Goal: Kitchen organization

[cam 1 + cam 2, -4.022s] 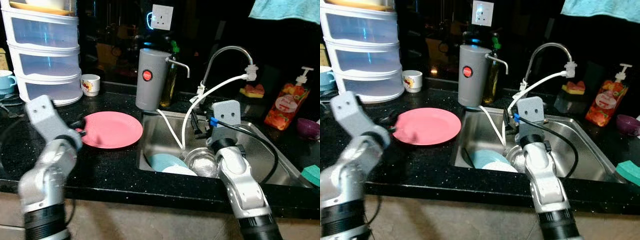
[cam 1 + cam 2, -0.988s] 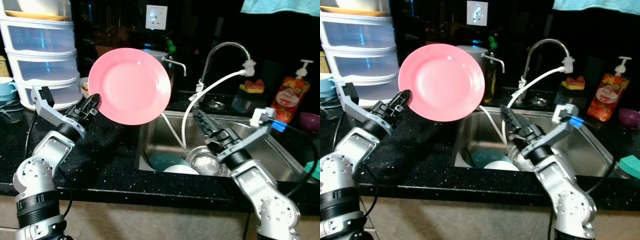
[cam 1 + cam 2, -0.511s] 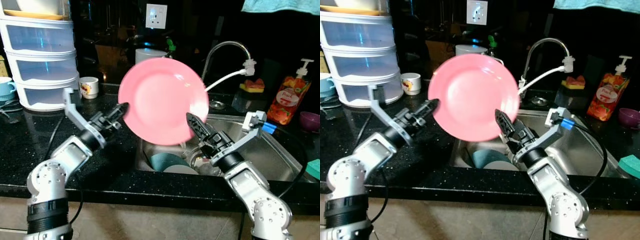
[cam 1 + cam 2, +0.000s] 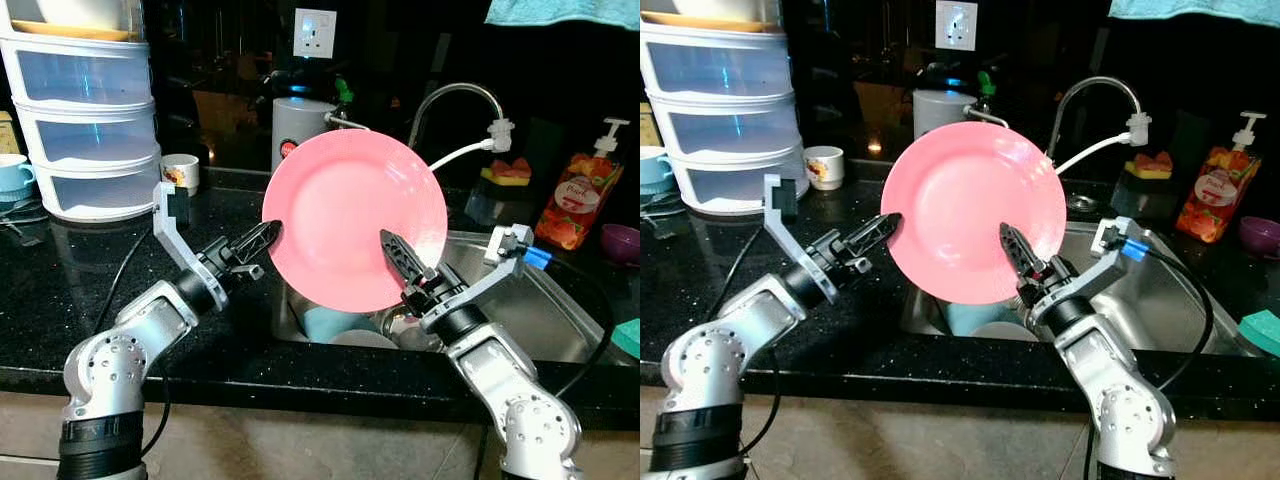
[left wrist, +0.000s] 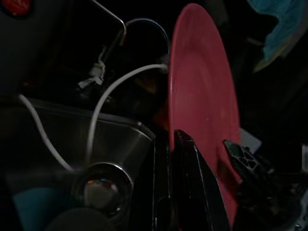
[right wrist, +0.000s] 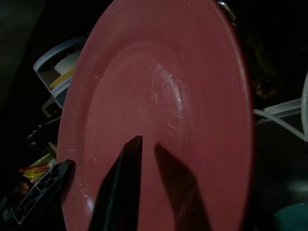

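pink plate (image 4: 352, 218), upright (face forward), above sink (image 4: 520, 300)

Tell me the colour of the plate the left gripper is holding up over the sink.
Plain pink plate, with no pattern; clearest in the left eye view.

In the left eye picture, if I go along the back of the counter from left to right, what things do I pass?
Blue cup → plastic drawers → small white cup → grey dispenser → tap → orange soap bottle → purple bowl.
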Controlling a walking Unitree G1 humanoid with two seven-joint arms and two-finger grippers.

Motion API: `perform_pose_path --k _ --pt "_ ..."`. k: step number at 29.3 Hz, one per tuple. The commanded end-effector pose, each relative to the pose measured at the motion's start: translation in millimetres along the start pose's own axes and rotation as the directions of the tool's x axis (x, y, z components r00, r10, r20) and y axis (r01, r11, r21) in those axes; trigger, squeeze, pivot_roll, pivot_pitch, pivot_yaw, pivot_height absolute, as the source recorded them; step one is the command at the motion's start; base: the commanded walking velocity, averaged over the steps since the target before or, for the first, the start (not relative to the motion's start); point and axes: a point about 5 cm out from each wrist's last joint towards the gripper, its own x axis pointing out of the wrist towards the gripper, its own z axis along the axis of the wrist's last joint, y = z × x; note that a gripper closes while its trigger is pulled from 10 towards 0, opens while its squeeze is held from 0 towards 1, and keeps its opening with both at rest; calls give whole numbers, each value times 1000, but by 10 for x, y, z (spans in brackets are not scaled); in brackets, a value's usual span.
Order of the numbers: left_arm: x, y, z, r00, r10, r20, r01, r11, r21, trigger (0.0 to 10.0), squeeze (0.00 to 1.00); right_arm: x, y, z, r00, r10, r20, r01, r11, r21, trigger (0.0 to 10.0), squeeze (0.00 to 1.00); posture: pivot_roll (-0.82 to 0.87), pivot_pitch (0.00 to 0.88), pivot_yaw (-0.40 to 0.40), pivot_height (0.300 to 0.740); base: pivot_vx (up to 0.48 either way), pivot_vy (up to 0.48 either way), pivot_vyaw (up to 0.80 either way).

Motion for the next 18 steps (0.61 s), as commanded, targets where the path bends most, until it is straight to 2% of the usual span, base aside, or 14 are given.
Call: perform_pose_path --k 1,4,5,6,13,16,17,18 --pt "5 26 -68 999 30 -27 -29 999 28 10000 0 -1 -12 9 1000 -7 12 7 1000 -1 0 0 105 0 -88 740 0 0 0" --pt "15 23 -88 999 42 -30 -41 998 40 10000 0 -2 -26 9 1000 -14 14 14 1000 -2 0 0 105 0 -88 740 0 0 0" --pt "17 27 -92 998 48 -30 -47 998 43 10000 71 0 -29 9 1000 -16 14 16 1000 -1 0 0 109 0 -90 740 0 0 0" --pt "20 34 -100 998 56 -30 -55 998 44 10000 1000 1 -33 10 1000 -17 17 17 1000 3 0 0 109 0 -90 740 0 0 0" --pt "15 65 -130 996 77 -35 -75 996 51 10000 1000 13 -31 22 999 -5 35 4 1000 26 0 0 118 0 -93 740 0 0 0" --pt "-12 147 -117 991 135 -17 -134 990 44 10000 1000 22 -50 31 999 -10 45 9 999 33 0 0 124 0 -95 740 0 0 0" --pt "-22 175 -111 988 155 -12 -155 987 36 10000 0 25 -60 33 999 -15 48 14 999 34 0 0 124 0 -95 740 0 0 0" --pt "-51 229 -92 981 192 0 -192 981 33 10000 0 28 -86 43 998 -31 63 29 999 39 0 0 124 0 -95 740 0 0 0"
